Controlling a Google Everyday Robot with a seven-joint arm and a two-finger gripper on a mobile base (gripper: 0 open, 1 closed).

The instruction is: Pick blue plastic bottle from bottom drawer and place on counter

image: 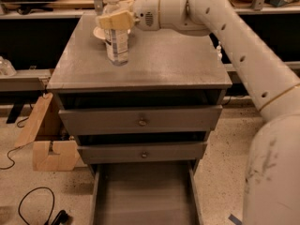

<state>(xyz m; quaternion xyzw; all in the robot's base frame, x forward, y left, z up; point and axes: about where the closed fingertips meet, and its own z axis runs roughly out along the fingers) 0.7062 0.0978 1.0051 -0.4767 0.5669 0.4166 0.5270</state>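
The blue plastic bottle [116, 35], clear with a white cap and a pale label, stands upright at the back left of the grey counter [164, 62]. My gripper [115, 20] reaches in from the right and is shut on the bottle's upper part, just under the cap. The bottle's base is a little above the counter top. The bottom drawer [143, 196] is pulled open at the foot of the cabinet, and its grey floor is bare.
A cream bowl [99, 32] sits behind the bottle, mostly hidden by it. Two closed drawers with round knobs [141, 122] lie below the counter. Cardboard pieces [47, 142] and a black cable [35, 205] lie on the floor at left. A tiny white pump bottle [219, 50] is at the counter's right edge.
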